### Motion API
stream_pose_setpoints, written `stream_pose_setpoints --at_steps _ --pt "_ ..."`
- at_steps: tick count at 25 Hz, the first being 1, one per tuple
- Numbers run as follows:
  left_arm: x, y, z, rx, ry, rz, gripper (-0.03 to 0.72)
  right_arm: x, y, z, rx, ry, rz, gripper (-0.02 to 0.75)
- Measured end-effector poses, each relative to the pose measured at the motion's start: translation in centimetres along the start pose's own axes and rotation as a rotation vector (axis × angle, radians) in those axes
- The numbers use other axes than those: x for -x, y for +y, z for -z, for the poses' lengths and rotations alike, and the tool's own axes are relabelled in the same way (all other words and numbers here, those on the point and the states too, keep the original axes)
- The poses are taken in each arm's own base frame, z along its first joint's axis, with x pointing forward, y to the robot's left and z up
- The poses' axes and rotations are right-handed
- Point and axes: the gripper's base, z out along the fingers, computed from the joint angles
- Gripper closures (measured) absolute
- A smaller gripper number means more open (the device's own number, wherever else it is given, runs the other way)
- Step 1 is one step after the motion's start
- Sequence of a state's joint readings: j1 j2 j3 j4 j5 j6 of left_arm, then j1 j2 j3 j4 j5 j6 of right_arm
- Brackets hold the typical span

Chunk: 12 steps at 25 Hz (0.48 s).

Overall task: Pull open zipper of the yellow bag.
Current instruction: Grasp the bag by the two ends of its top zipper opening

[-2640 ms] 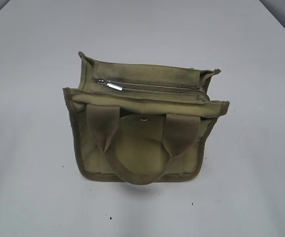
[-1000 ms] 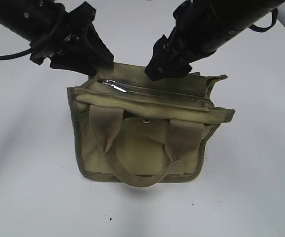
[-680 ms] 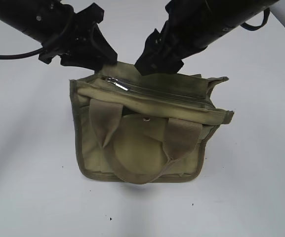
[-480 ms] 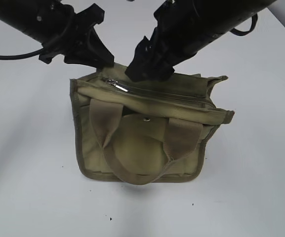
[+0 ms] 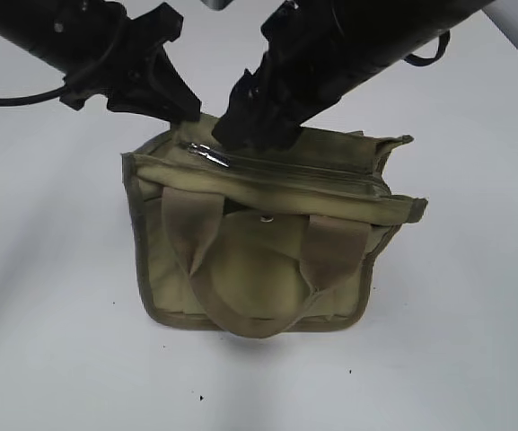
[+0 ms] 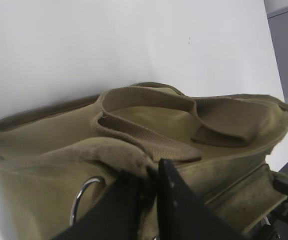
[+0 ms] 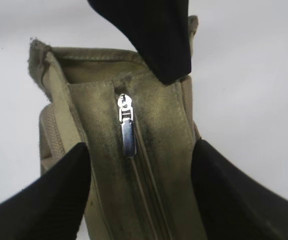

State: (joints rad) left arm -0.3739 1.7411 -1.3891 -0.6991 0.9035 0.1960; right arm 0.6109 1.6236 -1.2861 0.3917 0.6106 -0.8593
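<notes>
In the exterior view, the yellow bag (image 5: 267,242) is seen upright on the white bench (image 5: 474,296), with the zipper (image 5: 285,168) along its top and both arms at its rear edge. In the left wrist view, the left gripper (image 6: 151,200) is clenched on the bag's upper fabric edge. In the right wrist view, the right gripper (image 7: 139,165) is held released, jaws wide either side of the silver pull tab (image 7: 127,127).

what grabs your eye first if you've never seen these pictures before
The olive-yellow bag sitting in the middle of the white table, with two black arms coming down on its top from both sides. The left end effector pinches the bag's fabric edge, while the right end effector hangs open over the shiny silver zipper tab at the closed zipper's end.
</notes>
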Motion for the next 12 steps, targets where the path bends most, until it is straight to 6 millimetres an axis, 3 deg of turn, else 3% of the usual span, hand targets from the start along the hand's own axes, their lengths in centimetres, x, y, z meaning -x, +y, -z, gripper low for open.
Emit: stream_pose_setpoints --at_steps 4,8,12 --pt "-0.2 -0.5 1.0 0.007 -0.007 -0.028 0.623 -0.2 -0.2 -1.0 -0.009 -0.002 0.001 0.267" --pt "-0.4 -0.7 1.6 0.017 -0.01 -0.046 0.624 -0.7 -0.2 -2.4 0.016 0.02 -0.013 0.351" --pt "-0.4 -0.6 1.6 0.023 -0.008 -0.052 0.624 -0.6 -0.1 -2.5 0.028 0.005 -0.015 0.394"
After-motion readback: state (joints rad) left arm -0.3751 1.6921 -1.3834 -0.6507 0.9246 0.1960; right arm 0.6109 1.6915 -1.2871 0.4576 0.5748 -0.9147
